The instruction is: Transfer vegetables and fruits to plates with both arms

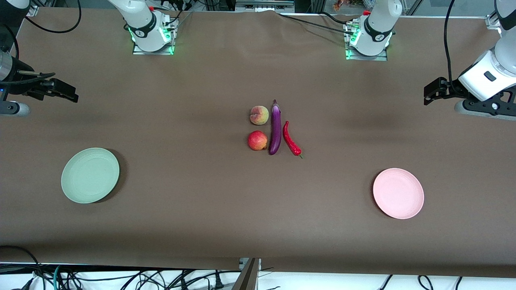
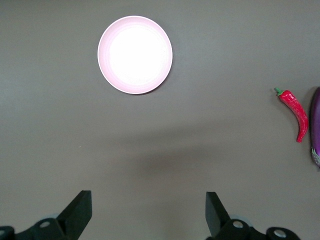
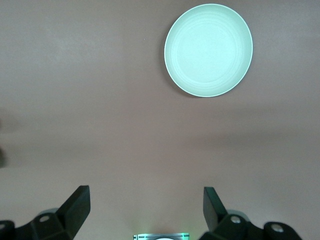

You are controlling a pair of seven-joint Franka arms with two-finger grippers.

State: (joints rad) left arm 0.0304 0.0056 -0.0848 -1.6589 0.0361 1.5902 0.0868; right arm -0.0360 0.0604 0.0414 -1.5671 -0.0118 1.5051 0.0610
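Observation:
A pale peach (image 1: 259, 115), a red apple-like fruit (image 1: 257, 140), a long purple eggplant (image 1: 275, 128) and a red chili pepper (image 1: 291, 139) lie together at the table's middle. A pale green plate (image 1: 90, 175) lies toward the right arm's end, a pale pink plate (image 1: 398, 193) toward the left arm's end. My left gripper (image 1: 432, 92) hangs open and empty over the left arm's end of the table; its wrist view shows the pink plate (image 2: 135, 54), the chili (image 2: 294, 113) and the eggplant's edge (image 2: 316, 125). My right gripper (image 1: 66, 92) hangs open and empty over the right arm's end; its wrist view shows the green plate (image 3: 208, 49).
The arm bases (image 1: 150, 34) (image 1: 369, 38) stand along the table's edge farthest from the front camera. Cables hang below the table edge nearest that camera. The brown table cover (image 1: 193, 209) lies bare between the plates.

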